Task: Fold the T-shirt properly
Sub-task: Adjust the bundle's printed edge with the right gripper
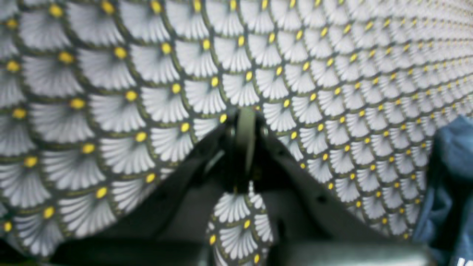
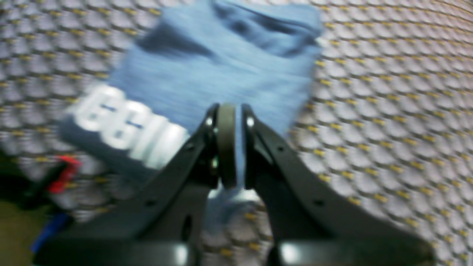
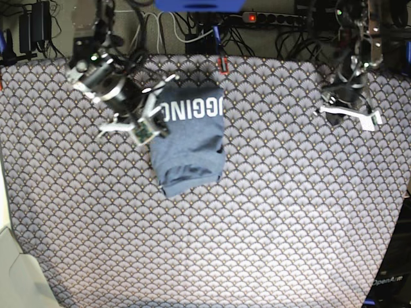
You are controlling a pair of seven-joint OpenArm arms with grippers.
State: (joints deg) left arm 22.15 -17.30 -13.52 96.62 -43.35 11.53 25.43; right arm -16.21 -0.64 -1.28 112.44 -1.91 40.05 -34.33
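The slate-blue T-shirt [image 3: 189, 138] lies folded into a compact rectangle on the table's far-left middle, with white lettering [image 3: 191, 108] on its far end. In the right wrist view the T-shirt [image 2: 221, 66] is blurred and fills the upper centre. My right gripper [image 3: 154, 122] hovers at the shirt's left edge. Its fingers [image 2: 232, 111] are closed to a thin slit, with no cloth visibly gripped. My left gripper [image 3: 347, 106] is far to the right over bare tablecloth. Its fingers [image 1: 245, 114] are shut and empty. The shirt [image 1: 451, 177] shows at that view's right edge.
The scallop-patterned tablecloth [image 3: 257, 224] covers the whole table. Cables and a power strip [image 3: 270, 18] run behind the far edge. A red clip [image 2: 63, 173] and dark clutter sit by the table edge in the right wrist view.
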